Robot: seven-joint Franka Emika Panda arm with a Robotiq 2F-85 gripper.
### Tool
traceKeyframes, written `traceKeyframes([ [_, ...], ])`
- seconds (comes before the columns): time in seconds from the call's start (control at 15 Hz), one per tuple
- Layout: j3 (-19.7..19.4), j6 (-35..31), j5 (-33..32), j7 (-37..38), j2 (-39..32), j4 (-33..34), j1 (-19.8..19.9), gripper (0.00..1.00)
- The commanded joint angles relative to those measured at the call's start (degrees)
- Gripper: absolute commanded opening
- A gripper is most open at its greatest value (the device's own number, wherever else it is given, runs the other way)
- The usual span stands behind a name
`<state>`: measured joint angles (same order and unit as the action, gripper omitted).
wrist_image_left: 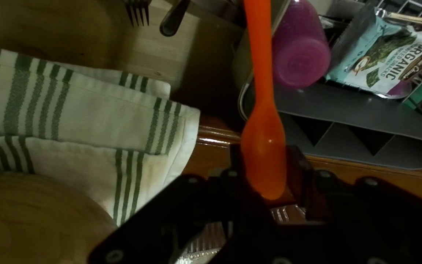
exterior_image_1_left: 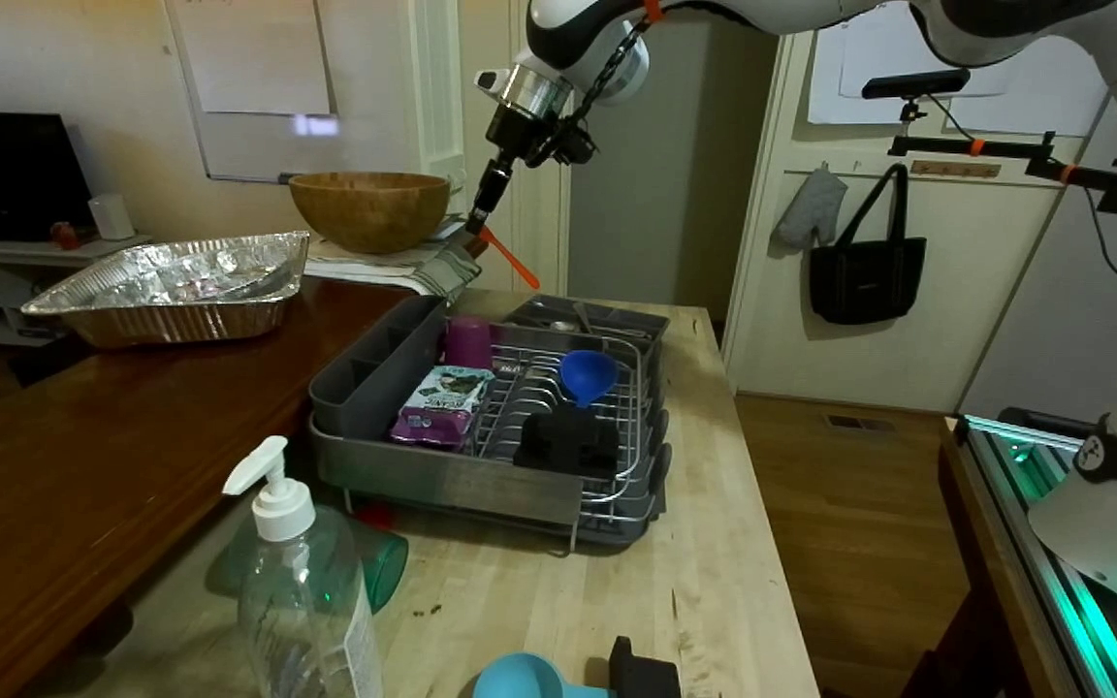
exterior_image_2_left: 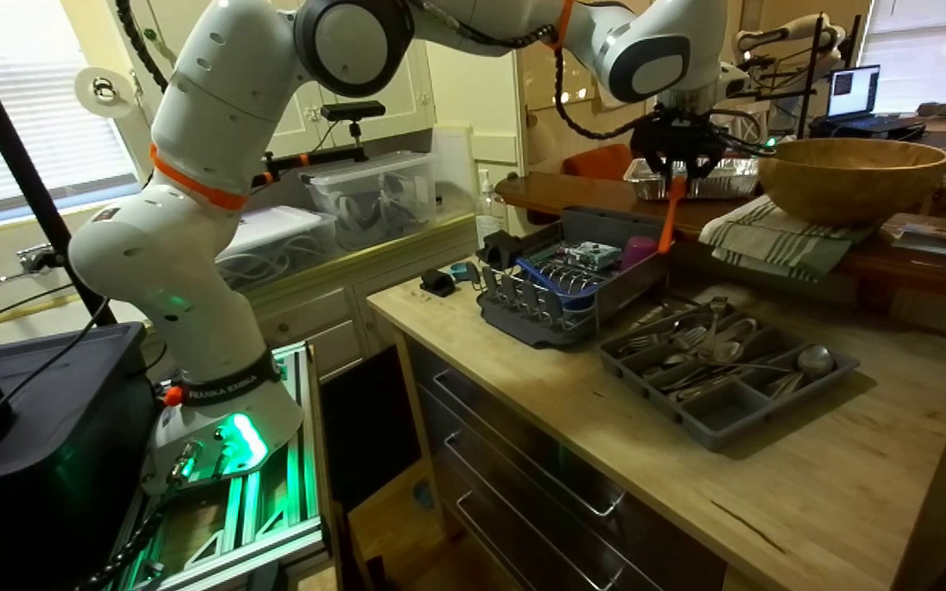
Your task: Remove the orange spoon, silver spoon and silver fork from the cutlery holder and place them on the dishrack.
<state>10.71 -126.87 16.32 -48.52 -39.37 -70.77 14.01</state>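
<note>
The claw [wrist_image_left: 267, 167] grips the orange spoon [wrist_image_left: 264, 99] by its bowl end — in the wrist view, the handle points to twelve o'clock. In an exterior view, the dishrack [exterior_image_2_left: 636, 284] lies at eight o'clock from the spoon; the cutlery holder [exterior_image_2_left: 724, 403], with silver cutlery [exterior_image_2_left: 815, 359] inside, rests on the surface [exterior_image_2_left: 851, 484] — at four o'clock from the dishrack.

Orange spoon [wrist_image_left: 264, 146]: smooth plastic. Dishrack [exterior_image_1_left: 452, 487]: metal. Foil pan [exterior_image_1_left: 185, 323]: shiny, crinkled.
</note>
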Motion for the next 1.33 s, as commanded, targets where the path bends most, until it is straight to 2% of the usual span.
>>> traceKeyframes([
  [0.0, -1.2, -1.5, -2.0, -0.5, -0.6, 2.4, -2.4, 0.08],
  [0.13, -1.2, -2.7, -3.3, -1.3, -1.0, 4.0, -3.8, 0.08],
  [0.47, 2.8, -6.3, -2.7, -10.3, -4.8, 9.9, -5.9, 0.08],
  [0.93, 11.1, -4.5, 3.6, -30.4, -10.3, 16.5, -4.5, 0.08],
  [1.07, 11.9, -3.6, 5.4, -32.8, -11.3, 17.4, -4.6, 0.08],
  [1.27, 11.8, -3.9, 6.9, -32.4, -11.3, 16.9, -5.0, 0.08],
])
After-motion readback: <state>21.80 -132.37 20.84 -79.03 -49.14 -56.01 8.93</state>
